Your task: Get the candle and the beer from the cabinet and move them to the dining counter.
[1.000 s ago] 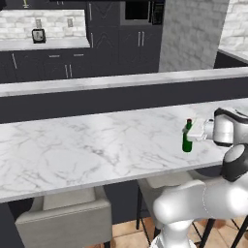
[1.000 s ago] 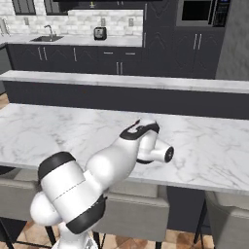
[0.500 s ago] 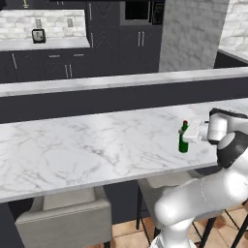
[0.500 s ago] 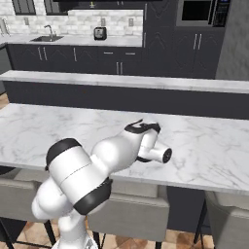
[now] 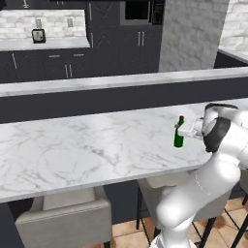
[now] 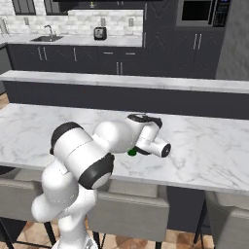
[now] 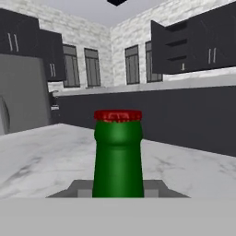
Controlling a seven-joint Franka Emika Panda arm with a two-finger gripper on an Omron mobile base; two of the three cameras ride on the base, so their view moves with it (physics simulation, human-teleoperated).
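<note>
Green glass is sitting right between my finger pads; my end effector (image 5: 186, 131) is gripping the beer (image 5: 178, 136) at its neck, reaching it side-on from the bottle's right in the left base view; in the hand view the red cap and neck are rising dead centre, with the two pads flanking the glass on either side. I am holding the bottle upright, its long axis running vertically, and its base seems to be resting on (or hanging just above; I cannot tell which) the dining counter (image 5: 82, 150), near the stool-side edge and well short of the dark raised back ledge (image 5: 111, 99).

I am judging this as the carrying step for the beer; what matters is that the bottle is standing straight ahead of my palm, so letting go means spreading the fingers sideways and then backing away along my own approach line, horizontally, away from the neck; any upward or twisting pull would be risking a tip, since the bottle is tall and narrow-footed. Across the room the cabinet (image 7: 193, 48) is standing with its door open.
</note>
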